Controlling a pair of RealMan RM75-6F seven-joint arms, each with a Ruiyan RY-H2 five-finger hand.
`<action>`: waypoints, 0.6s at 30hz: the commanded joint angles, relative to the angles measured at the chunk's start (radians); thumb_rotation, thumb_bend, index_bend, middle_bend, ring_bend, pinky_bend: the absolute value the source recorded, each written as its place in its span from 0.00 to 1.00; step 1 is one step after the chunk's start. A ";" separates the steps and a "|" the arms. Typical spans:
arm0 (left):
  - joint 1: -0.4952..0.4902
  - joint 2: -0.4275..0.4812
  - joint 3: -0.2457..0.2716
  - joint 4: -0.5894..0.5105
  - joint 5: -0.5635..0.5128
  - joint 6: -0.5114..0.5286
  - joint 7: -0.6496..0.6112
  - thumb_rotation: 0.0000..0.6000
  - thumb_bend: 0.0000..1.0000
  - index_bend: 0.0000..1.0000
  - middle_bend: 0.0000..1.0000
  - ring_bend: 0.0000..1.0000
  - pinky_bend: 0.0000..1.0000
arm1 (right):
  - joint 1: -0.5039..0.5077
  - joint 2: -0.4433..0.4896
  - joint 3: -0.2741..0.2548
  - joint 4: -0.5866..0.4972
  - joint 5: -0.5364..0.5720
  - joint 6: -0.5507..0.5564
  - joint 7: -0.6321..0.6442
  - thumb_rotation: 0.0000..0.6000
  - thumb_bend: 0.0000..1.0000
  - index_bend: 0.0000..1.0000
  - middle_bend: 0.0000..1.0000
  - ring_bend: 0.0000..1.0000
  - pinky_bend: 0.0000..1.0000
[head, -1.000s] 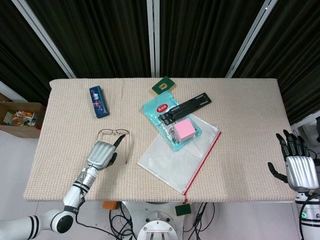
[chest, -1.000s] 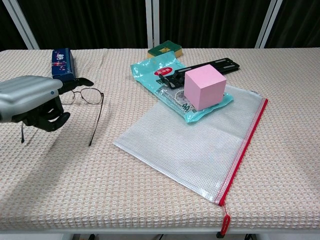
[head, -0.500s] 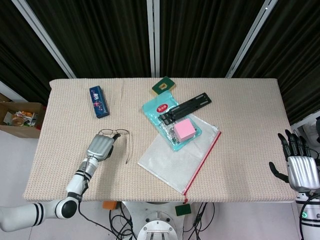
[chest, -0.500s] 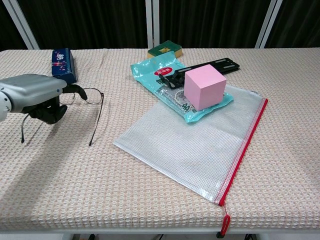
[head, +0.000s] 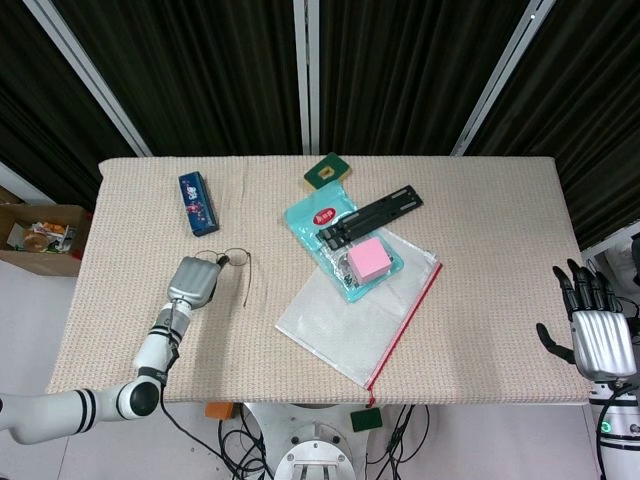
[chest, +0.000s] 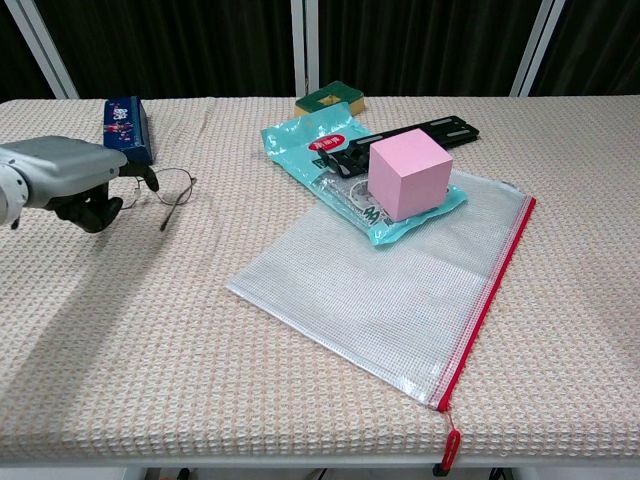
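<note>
On the left part of the table (head: 500, 200), the left hand (head: 194, 281) holds a pair of glasses (chest: 165, 186), with its fingers curled around the left side of the frame; one thin arm of the glasses points down toward the front edge of the table. The glasses are just in front of a blue box (head: 198, 203) and well apart from the clear zip bag (head: 350, 320) with a red edge. On the far corner of this bag lies a teal packet (head: 318, 218), and on the packet there are a pink cube (head: 368, 260) and a black strip (head: 370, 216). A green square object (head: 326, 170) is behind the packet. The right hand (head: 598, 335) stays beside the right edge of the table, its fingers spread and holding nothing.
</note>
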 joint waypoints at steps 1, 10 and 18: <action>-0.020 0.007 -0.005 0.008 -0.034 0.003 0.007 1.00 0.67 0.17 1.00 0.97 0.94 | 0.000 -0.001 0.000 0.002 0.001 -0.001 0.000 1.00 0.33 0.00 0.00 0.00 0.00; -0.044 0.036 0.008 -0.028 -0.078 0.027 0.008 1.00 0.67 0.13 1.00 0.97 0.94 | -0.001 -0.004 0.000 0.009 0.005 -0.001 0.003 1.00 0.33 0.00 0.00 0.00 0.00; 0.014 0.110 0.089 -0.152 -0.025 0.069 -0.054 1.00 0.67 0.23 1.00 0.97 0.94 | -0.002 -0.005 -0.001 0.012 0.008 -0.002 0.009 1.00 0.34 0.00 0.00 0.00 0.00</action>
